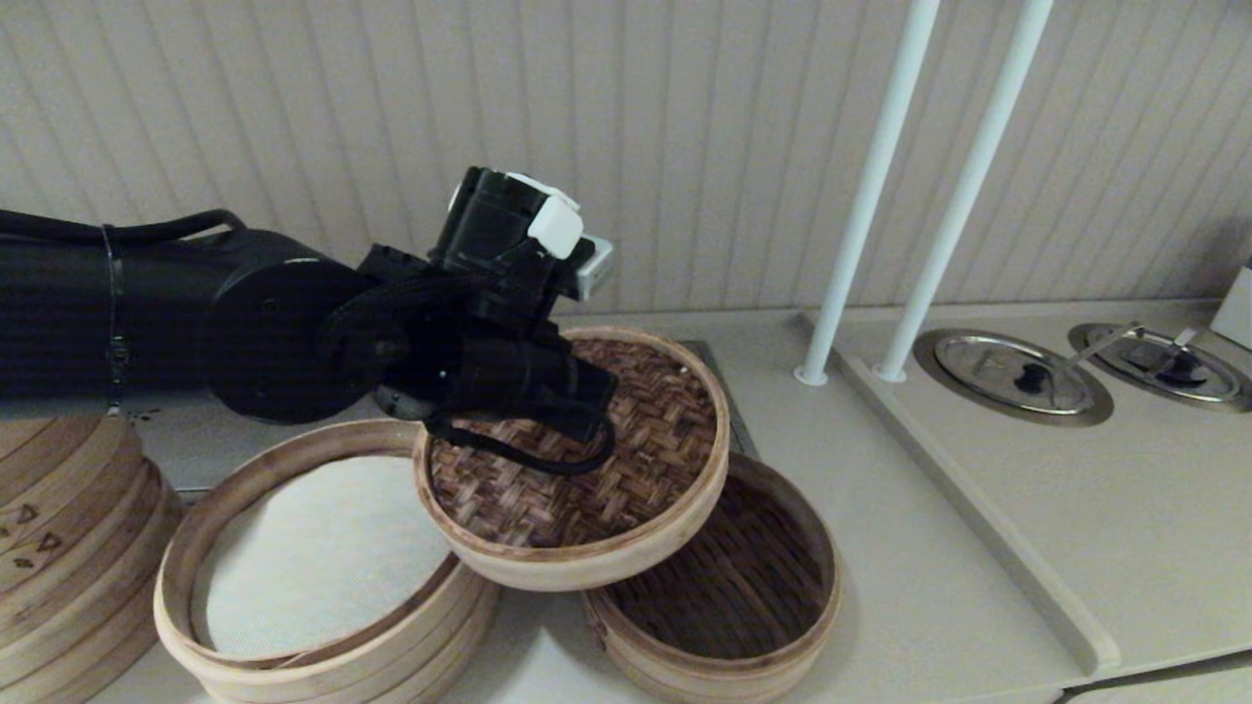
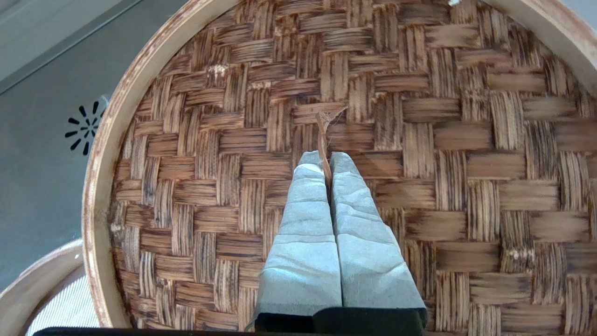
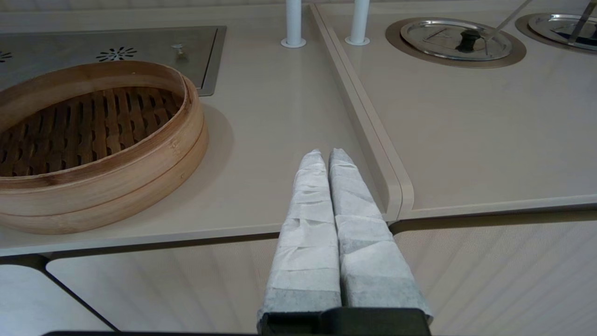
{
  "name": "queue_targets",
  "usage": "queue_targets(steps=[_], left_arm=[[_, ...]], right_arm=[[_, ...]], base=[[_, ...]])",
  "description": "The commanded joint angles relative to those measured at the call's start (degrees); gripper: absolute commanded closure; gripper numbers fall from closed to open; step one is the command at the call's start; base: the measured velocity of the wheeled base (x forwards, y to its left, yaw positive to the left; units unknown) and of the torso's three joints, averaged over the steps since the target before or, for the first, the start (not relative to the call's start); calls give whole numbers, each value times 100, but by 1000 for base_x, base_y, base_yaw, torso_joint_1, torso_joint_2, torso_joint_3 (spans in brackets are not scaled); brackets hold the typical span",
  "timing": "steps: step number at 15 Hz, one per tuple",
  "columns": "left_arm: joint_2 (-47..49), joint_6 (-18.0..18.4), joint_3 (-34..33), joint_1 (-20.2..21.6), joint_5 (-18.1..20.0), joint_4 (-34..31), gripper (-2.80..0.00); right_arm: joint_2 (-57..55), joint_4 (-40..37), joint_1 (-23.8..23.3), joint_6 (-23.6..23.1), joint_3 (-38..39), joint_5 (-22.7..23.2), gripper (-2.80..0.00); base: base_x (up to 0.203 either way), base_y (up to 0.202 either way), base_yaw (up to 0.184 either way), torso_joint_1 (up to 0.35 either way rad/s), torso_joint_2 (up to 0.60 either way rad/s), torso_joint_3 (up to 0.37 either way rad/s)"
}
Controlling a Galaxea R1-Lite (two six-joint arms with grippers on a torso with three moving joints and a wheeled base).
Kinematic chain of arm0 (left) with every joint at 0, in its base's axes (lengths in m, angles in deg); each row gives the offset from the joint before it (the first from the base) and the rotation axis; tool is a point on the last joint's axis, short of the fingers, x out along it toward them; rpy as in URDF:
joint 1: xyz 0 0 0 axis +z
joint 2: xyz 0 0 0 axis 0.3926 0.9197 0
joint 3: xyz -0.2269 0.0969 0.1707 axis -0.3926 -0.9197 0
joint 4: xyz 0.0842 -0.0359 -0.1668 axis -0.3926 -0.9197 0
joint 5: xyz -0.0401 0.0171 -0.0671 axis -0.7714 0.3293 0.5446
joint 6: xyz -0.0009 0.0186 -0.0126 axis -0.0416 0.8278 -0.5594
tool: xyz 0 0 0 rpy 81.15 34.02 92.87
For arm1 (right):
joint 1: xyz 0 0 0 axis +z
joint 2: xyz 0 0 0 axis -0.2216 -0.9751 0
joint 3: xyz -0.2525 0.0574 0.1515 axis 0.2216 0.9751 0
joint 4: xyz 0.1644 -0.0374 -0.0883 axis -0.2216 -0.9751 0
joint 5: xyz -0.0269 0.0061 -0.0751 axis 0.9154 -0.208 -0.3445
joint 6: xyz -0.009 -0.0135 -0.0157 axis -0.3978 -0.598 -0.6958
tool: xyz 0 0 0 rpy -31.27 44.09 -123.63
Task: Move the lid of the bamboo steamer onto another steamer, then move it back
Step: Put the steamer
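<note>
Pinching the center loop [image 2: 325, 128], the left end effector [image 2: 326, 161] holds the lid [image 1: 606, 460] tilted between the low basket [image 1: 724, 606] and a taller steamer [image 1: 313, 626]; the right end effector [image 3: 326, 156], clenched, idles off the table's [image 1: 978, 548] front edge.

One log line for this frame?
left gripper: shut on lid loop | lid: lifted, tilted, between steamers | low steamer: uncovered | right gripper: shut, idle

reddish-brown herringbone lid [image 1: 587, 469] (pale rim), dark-slatted basket [image 1: 729, 587]

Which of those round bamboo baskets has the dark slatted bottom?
The low single-tier steamer on the right, partly under the held lid. The several-ring steamer beside it has a pale lining, and the stack at far left bears triangle marks.
</note>
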Motion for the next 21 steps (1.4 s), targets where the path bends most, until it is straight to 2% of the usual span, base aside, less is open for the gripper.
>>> queue_targets(steps=[1,7,15,21], left_arm=[[-148,-4,-98,104,70,-15,0],[-370,14,-365,506,73,-12,0],[-986,208,-1451,1301,65,59,0],[-1495,588,-2054,1796,73,383,0]], right_arm=[[-2,0,0,0,18,-1,0],[-2,0,0,0,18,-1,0],[-2,0,0,3,18,-1,0],[-2,0,0,0,18,-1,0]], base=[[0,0,0,0,0,0],[0,0,0,0,0,0],[0,0,0,0,0,0],[0,0,0,0,0,0]])
